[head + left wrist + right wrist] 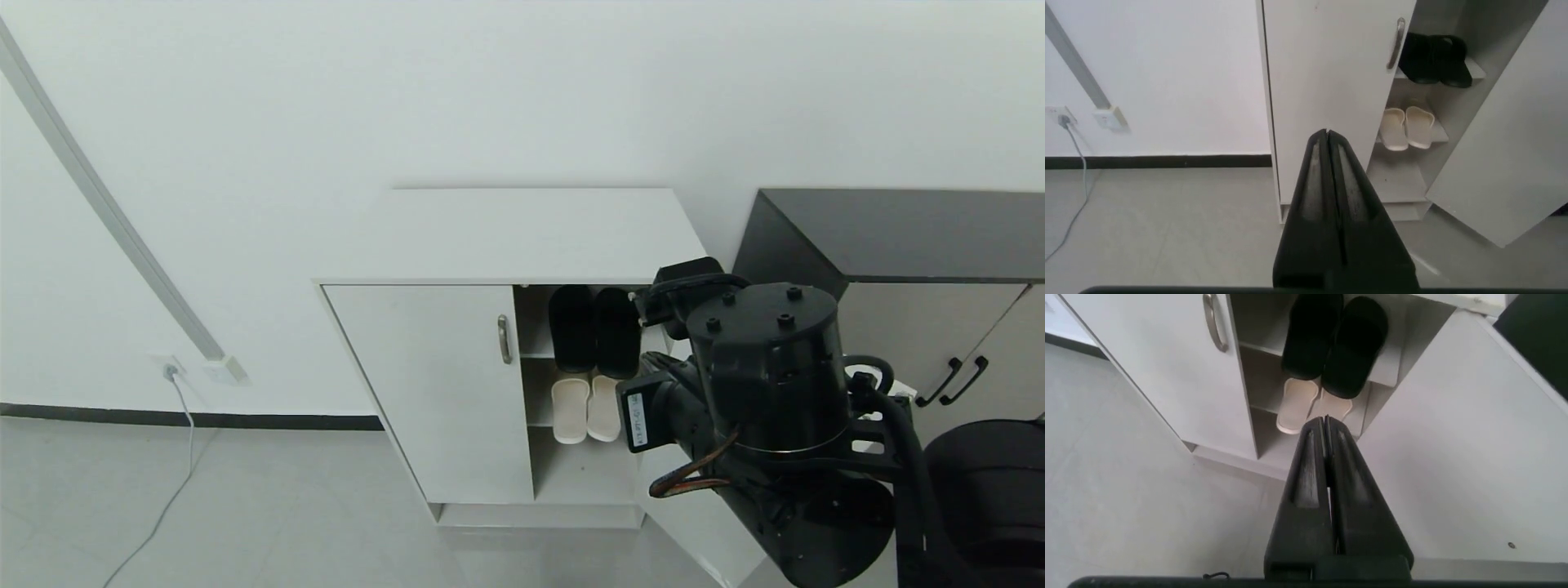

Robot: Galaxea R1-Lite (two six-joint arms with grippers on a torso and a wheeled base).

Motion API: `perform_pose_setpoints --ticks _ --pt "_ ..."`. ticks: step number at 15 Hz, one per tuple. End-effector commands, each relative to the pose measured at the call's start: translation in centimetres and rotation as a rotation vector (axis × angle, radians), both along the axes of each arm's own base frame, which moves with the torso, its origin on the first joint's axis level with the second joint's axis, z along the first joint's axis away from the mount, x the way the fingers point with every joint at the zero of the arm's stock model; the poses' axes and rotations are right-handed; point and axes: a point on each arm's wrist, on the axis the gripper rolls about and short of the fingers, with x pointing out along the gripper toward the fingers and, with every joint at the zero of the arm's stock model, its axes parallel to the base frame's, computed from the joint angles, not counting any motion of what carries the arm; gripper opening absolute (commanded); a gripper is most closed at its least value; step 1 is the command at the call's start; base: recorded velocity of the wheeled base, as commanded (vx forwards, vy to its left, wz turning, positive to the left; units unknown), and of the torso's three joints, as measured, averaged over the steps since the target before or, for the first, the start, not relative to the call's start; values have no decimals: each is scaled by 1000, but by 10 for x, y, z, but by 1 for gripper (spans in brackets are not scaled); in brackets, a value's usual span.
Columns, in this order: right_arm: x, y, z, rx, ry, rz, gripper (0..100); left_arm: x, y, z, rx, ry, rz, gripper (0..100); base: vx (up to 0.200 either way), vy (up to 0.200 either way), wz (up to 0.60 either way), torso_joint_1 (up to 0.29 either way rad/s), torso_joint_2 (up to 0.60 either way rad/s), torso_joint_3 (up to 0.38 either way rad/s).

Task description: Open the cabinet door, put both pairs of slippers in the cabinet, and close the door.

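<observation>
Cabinet (522,237): white, stands on the grey floor (245,506) against the white wall; it has two doors.
Left door (433,392): shut, with an upright metal handle (504,339) at its inner edge.
Right door (694,523): swung wide open, its panel angled out from the cabinet's right side, so the shelves behind it are on show.
Black slippers (593,328): a pair side by side on the upper shelf of the open right half.
White slippers (586,408): a pair side by side on the middle shelf, directly below the black pair.
Right arm (759,384): in the head view it stands before the cabinet's right part and covers the right edge of the opening.
Right jaws: pressed together with nothing between them; they point at the open compartment from outside the cabinet, apart from both pairs, with the open door just beside them.
Left jaws: closed flat against each other and holding nothing; they are out over the floor in front of the shut left door, well apart from it and from the slippers.
Dark cabinet (898,233): stands to the right of the white one, with a black top and black handles on pale doors.
Wall socket (170,369): low on the wall to the left, with a grey cable trailing down across the floor.
Wall strip (106,204): a grey strip runs slantwise down the wall to a small box beside the socket.
</observation>
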Motion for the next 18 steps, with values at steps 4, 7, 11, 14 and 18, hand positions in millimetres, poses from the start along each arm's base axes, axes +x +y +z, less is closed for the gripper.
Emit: perform_pose_setpoints --ticks 4,7,11,14,18 --pt "0 0 -1 -5 2 -1 0 0 0 0 0 0 0 0 0 0 0 40 -86 -54" --pt "1 -1 -2 -9 5 -1 0 0 0 0 0 0 0 0 0 0 0 0 0 0" --pt "1 -1 -4 -13 7 -6 0 0 0 0 -2 0 0 0 0 0 -450 1 2 2" --pt "2 -2 -3 -13 6 -7 0 0 0 0 0 0 0 0 0 0 -600 10 -7 -1" --pt "4 -4 -2 -12 4 -17 0 0 0 0 0 0 0 0 0 0 -450 -1 5 2"
